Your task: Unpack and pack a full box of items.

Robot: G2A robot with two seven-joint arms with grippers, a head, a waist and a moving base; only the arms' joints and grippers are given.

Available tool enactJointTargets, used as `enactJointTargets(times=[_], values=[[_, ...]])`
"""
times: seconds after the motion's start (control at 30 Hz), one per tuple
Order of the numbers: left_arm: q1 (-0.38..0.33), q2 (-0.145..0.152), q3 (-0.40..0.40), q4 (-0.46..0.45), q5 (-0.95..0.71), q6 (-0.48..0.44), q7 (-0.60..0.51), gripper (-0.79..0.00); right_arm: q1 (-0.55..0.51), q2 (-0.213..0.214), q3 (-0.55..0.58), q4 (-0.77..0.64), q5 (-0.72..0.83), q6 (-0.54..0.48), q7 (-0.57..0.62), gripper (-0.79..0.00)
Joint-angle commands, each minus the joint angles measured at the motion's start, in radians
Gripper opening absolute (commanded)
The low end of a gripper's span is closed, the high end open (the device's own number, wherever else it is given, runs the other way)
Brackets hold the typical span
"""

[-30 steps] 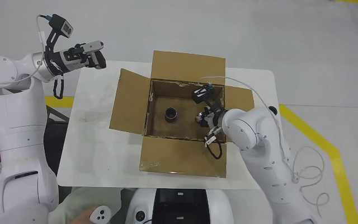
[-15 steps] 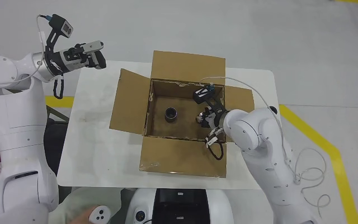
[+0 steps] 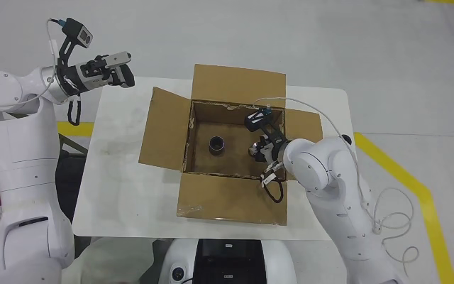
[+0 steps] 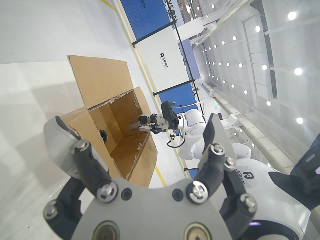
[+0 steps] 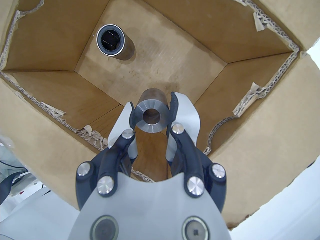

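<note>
Right wrist view shows you the right gripper clamped on a steel cylinder, held inside the open cardboard box above its floor. A second cylinder stands on the box floor, well apart. Your left gripper hangs wide open near the bench's far left corner.

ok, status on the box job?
Left gripper open, clear of the box. Right gripper shut on steel cylinder over box floor. Second cylinder upright inside, apart. Nothing blocking.
</note>
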Motion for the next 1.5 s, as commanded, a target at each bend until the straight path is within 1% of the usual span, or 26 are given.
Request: enactJointTargets(times=[0.0, 0.23, 0.33, 0.57, 0.73, 0.83, 0.97, 1.13, 1.3, 1.47], values=[[0.000, 0.000, 0.000, 0.000, 0.000, 0.000, 0.000, 0.000, 0.000, 0.000, 0.000, 0.000, 0.000, 0.000, 0.000, -0.785], [0.000, 0.000, 0.000, 0.000, 0.000, 0.000, 0.000, 0.000, 0.000, 0.000, 0.000, 0.000, 0.000, 0.000, 0.000, -0.785], [0.000, 0.000, 0.000, 0.000, 0.000, 0.000, 0.000, 0.000, -0.020, 0.003, 0.009, -0.010, 0.011, -0.008, -0.022, -0.785], [0.000, 0.000, 0.000, 0.000, 0.000, 0.000, 0.000, 0.000, -0.060, 0.021, 0.107, -0.158, 0.087, -0.024, 0.055, -0.785], [0.000, 0.000, 0.000, 0.000, 0.000, 0.000, 0.000, 0.000, -0.101, 0.035, 0.183, -0.252, 0.113, -0.027, 0.080, -0.785], [0.000, 0.000, 0.000, 0.000, 0.000, 0.000, 0.000, 0.000, -0.124, 0.043, 0.238, -0.282, 0.137, -0.024, 0.083, -0.785], [0.000, 0.000, 0.000, 0.000, 0.000, 0.000, 0.000, 0.000, -0.143, 0.053, 0.313, -0.286, 0.180, -0.029, 0.084, -0.785], [0.000, 0.000, 0.000, 0.000, 0.000, 0.000, 0.000, 0.000, -0.141, 0.066, 0.409, -0.276, 0.222, -0.030, 0.079, -0.785], [0.000, 0.000, 0.000, 0.000, 0.000, 0.000, 0.000, 0.000, -0.125, 0.079, 0.495, -0.237, 0.236, -0.026, 0.069, -0.785], [0.000, 0.000, 0.000, 0.000, 0.000, 0.000, 0.000, 0.000, -0.113, 0.092, 0.555, -0.177, 0.233, -0.030, 0.054, -0.785]])
